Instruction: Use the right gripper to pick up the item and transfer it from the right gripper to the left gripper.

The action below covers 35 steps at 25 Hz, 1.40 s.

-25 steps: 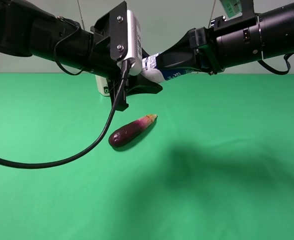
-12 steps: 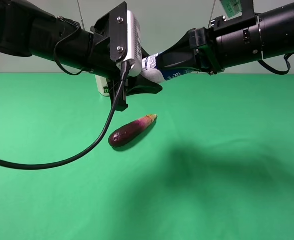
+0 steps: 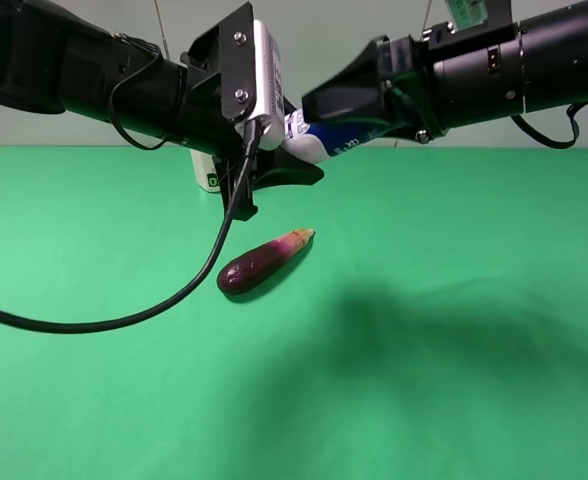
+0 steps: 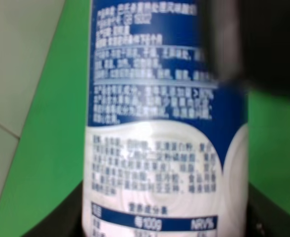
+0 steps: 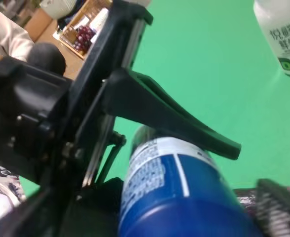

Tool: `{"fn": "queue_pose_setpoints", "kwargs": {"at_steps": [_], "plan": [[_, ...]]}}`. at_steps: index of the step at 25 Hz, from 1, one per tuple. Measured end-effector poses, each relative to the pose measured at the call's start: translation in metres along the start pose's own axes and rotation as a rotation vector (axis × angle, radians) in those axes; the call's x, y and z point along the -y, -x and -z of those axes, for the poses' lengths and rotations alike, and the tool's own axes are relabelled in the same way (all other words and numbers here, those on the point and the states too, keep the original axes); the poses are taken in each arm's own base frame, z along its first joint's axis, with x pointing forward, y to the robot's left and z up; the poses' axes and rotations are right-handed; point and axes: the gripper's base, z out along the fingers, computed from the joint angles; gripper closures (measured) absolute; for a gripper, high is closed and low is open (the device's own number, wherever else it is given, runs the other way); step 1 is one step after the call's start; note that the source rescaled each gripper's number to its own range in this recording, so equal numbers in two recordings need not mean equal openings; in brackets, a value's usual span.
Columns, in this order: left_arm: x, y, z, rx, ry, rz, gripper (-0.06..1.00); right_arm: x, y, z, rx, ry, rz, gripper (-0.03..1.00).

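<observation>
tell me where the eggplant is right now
In the exterior high view the eggplant lies on the green table, slightly left of centre, below the left gripper and the bottle.

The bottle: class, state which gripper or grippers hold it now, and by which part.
The bottle hangs between both: right gripper at its blue end, left gripper around its white end; the left one holds it, the right one is opening to let go.

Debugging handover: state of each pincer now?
Left pincer: closed on the bottle.
Right pincer: around the bottle; partly open and opening.
</observation>
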Motion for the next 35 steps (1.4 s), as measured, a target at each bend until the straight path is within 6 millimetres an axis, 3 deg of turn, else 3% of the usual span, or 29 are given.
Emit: {"fn": "queue_pose_setpoints", "kwargs": {"at_steps": [2, 7, 19, 28, 35], "plan": [[0.000, -0.001, -0.001, -0.005, 0.002, 0.002, 0.94, 0.000, 0.000, 0.000, 0.003, -0.004, -0.009, 0.06], [0.000, -0.002, -0.002, -0.007, -0.001, 0.004, 0.94, 0.002, 0.004, 0.002, 0.036, -0.046, -0.010, -0.03], [0.000, -0.002, -0.002, -0.007, -0.001, 0.005, 0.94, -0.025, 0.029, 0.068, 0.298, -0.358, 0.200, -0.03], [0.000, -0.002, -0.002, -0.007, -0.001, 0.007, 0.94, -0.031, 0.014, 0.107, 0.196, -0.601, 0.207, -0.03], [0.000, -0.002, -0.002, -0.006, 0.000, 0.009, 0.94, -0.041, -0.007, 0.155, 0.144, -0.859, 0.130, -0.03]]}}
